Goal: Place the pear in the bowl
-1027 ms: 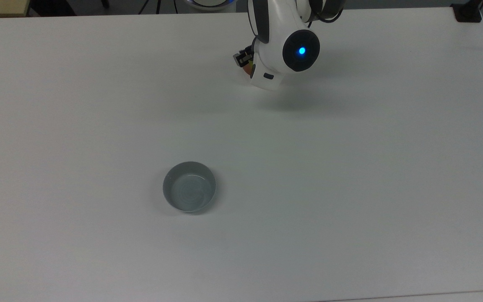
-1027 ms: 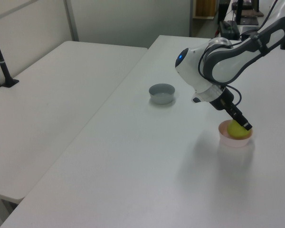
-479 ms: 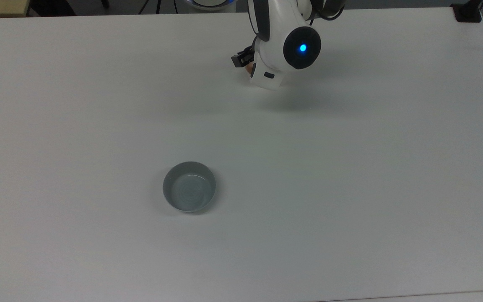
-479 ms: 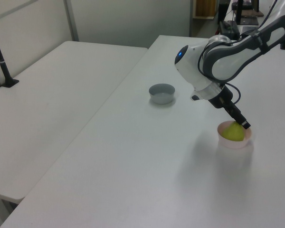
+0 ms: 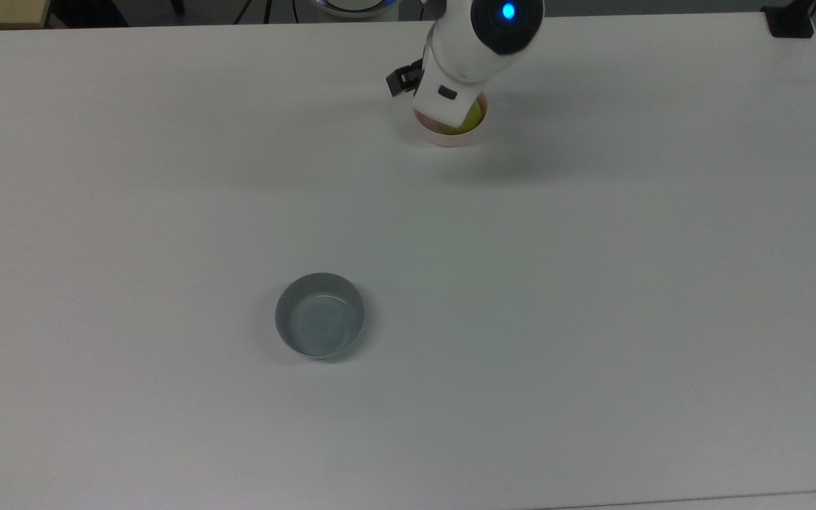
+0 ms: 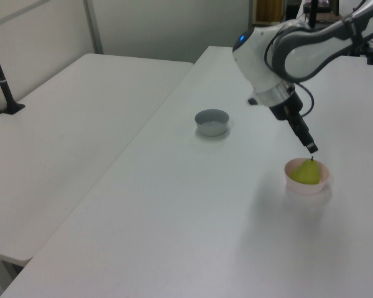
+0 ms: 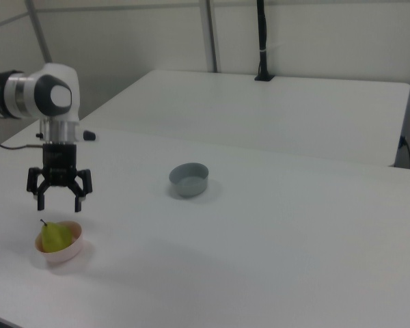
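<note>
— Where's the pear (image 7: 55,236) got to?

— In the pink bowl (image 7: 71,251), sitting upright on its wide base, stem poking up. From the right view you can see it fills most of that bowl. The grey-blue bowl (image 7: 189,179) stands well apart on the white table (image 7: 273,246), with nothing in it.

— And the gripper (image 7: 59,202)?

— Hanging just above the pear, fingers spread apart, holding nothing. There's clear air between the fingertips and the stem in the right view.

— So what's left, you reckon?

— Looks to me like the placing is done and the step now is simply backing off. I'd say go straight up first, keeping the fingers wide, so nothing catches the stem or clips the rim. That bowl looks thin and light; a sideways brush could tip it or slide it, pear and all.

— Any rush?

— None I can see. Rise clear of the bowl, then swing away.
</note>
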Motion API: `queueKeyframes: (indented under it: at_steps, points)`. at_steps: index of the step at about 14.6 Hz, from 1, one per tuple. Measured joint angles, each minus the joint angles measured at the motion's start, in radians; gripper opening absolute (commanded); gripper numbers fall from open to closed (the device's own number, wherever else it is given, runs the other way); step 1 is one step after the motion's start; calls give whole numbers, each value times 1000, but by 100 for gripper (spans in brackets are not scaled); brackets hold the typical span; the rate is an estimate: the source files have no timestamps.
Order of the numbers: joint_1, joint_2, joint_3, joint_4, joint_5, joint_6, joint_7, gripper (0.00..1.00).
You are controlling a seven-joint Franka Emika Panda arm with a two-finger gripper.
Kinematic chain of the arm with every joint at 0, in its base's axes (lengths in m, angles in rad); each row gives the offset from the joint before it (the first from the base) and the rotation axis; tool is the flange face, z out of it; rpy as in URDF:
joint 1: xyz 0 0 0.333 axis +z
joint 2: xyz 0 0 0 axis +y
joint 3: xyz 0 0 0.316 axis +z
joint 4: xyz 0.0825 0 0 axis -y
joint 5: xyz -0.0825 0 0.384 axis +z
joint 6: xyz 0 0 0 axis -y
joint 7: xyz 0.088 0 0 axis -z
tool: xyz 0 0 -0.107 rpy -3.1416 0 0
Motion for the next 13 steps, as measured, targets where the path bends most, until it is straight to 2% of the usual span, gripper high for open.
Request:
queueKeyframes:
  at_steps: [5,8,9,11,13]
  points:
    - [-69,-145,4,4,0,26,5,100]
    - [-151,-215,0,25,0,61,7,100]
    - [-177,-220,-13,48,-1,65,7,100]
    - [-204,-220,-80,101,-4,68,-1,100]
    - [-222,-218,-118,120,-8,96,-34,100]
